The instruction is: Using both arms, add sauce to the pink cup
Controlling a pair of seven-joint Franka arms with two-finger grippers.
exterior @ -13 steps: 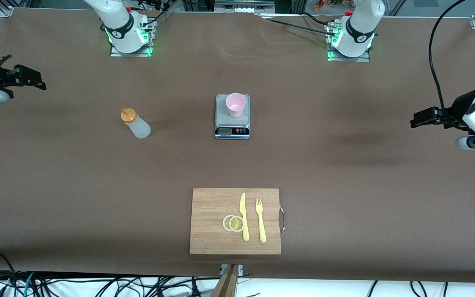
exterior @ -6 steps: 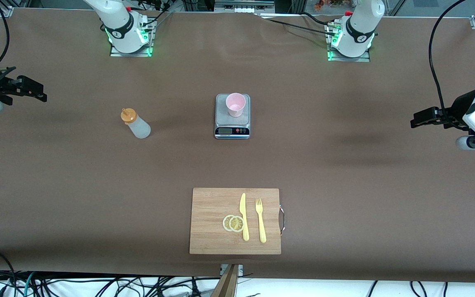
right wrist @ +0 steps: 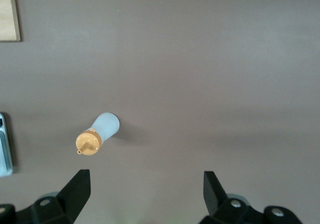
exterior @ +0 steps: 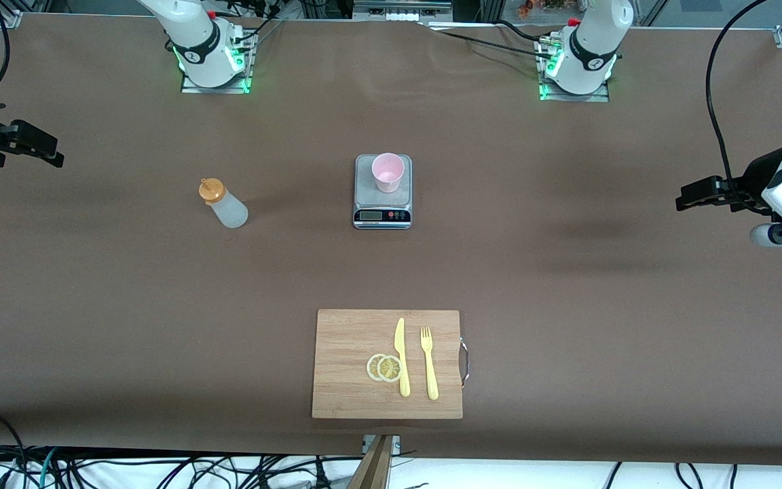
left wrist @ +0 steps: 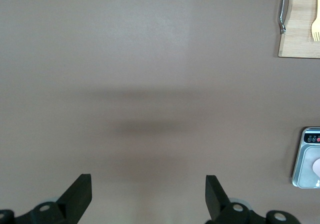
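Right now the pink cup (exterior: pixel 387 172) stands upright on the small scale (exterior: pixel 382 204), a bit above the middle of the front view. I cannot tell if any sauce is in it. The sauce bottle (exterior: pixel 222 203) with the orange cap stands on the brown table (exterior: pixel 567 285), toward the right arm's end, well apart from the cup. Nothing is touching it.

The right gripper (exterior: pixel 31 146) hangs at the upper left edge of the front view, over bare table. Its two fingers are wide apart and hold nothing. The left gripper (exterior: pixel 693 195) hangs at the right edge of the front view, also over bare table, with its fingers wide apart and nothing in them. That arm waits.

Low in the front view lies a wooden board (exterior: pixel 347 363) with lemon slices (exterior: pixel 384 367), a knife (exterior: pixel 401 356) and a fork (exterior: pixel 429 362).

What could go wrong? The bottle is tall and thin, so a bump from a finger could knock it over. The cup is light, so a push could slide it off the scale. A hard squeeze could spill sauce on the table.
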